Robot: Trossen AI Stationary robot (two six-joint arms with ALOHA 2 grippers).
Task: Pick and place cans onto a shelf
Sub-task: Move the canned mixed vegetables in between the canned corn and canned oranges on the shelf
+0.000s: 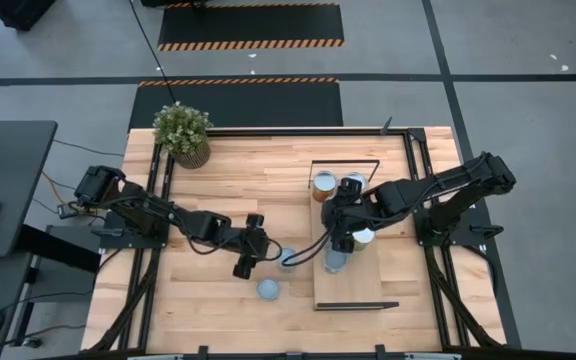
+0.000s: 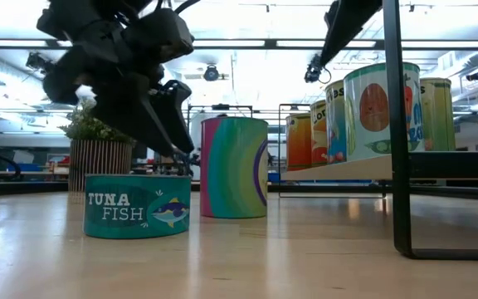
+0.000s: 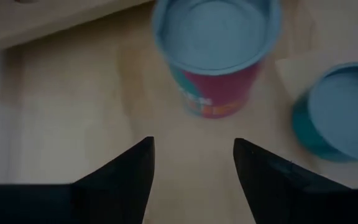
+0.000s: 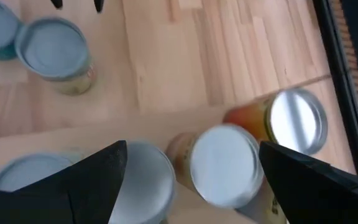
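My left gripper [image 1: 243, 265] is open and empty, low over the table, just left of two cans standing on their bases on the tabletop. One is a tall can with a pink and teal label [image 3: 216, 50]. The other is a flat teal tuna can [image 3: 340, 115], which also shows in the low view [image 2: 138, 205]. My right gripper [image 4: 191, 177] is open wide above several cans [image 4: 225, 165] standing on the shelf [image 1: 353, 285]. Two more cans [image 1: 324, 183] stand at the shelf's far end.
A potted plant [image 1: 182, 133] stands at the table's far left corner. The shelf's thin black frame [image 2: 395, 124] rises at its ends. Bare tabletop lies between the plant and the loose cans, and the shelf's near end is bare.
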